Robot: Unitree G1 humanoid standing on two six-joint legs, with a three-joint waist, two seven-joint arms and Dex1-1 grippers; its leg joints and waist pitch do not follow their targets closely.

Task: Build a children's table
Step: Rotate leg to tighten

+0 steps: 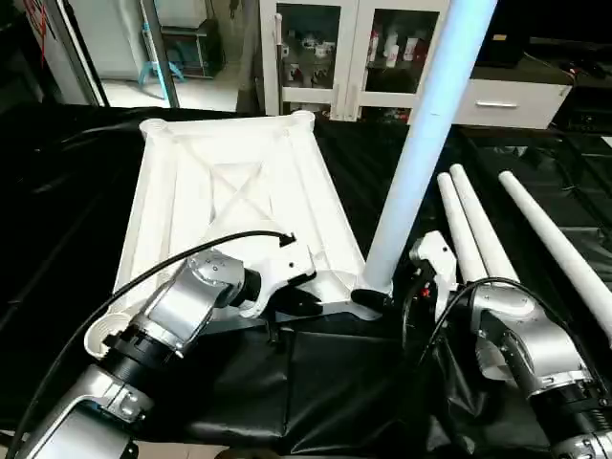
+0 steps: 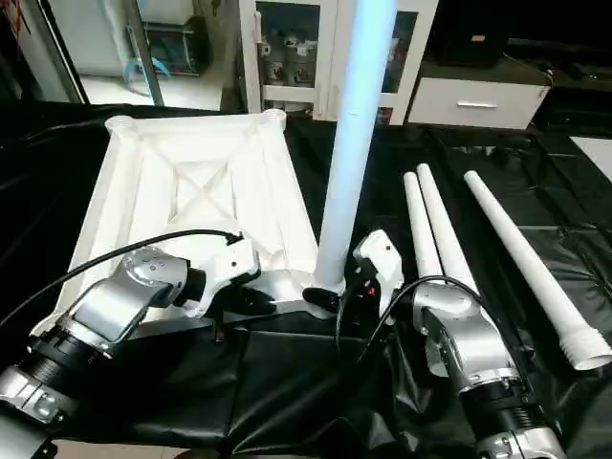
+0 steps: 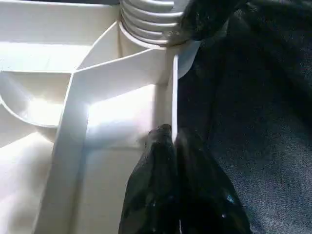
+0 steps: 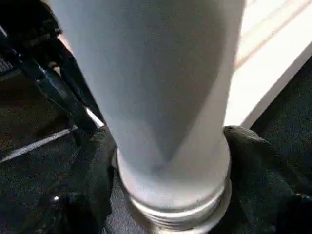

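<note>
The children's table top [image 1: 229, 182] lies upside down on black cloth, its ribbed X-braced underside facing up. One white leg [image 1: 421, 143] stands upright in the near right corner socket. My right gripper [image 4: 170, 190] reaches in from the right at the foot of this leg, a black finger [image 4: 253, 165] pressed against each side just above the thread, so it is shut on the leg. My left gripper [image 3: 173, 144] is shut on the thin rim wall of the top beside that same corner. Three more legs [image 2: 426, 229] lie loose on the cloth to the right.
The black cloth [image 1: 335, 382] covers the whole work surface. The outermost loose leg [image 2: 526, 268] lies slanted toward the near right. A glass-door cabinet [image 1: 325, 48] and a white drawer unit [image 1: 507, 96] stand behind the work surface.
</note>
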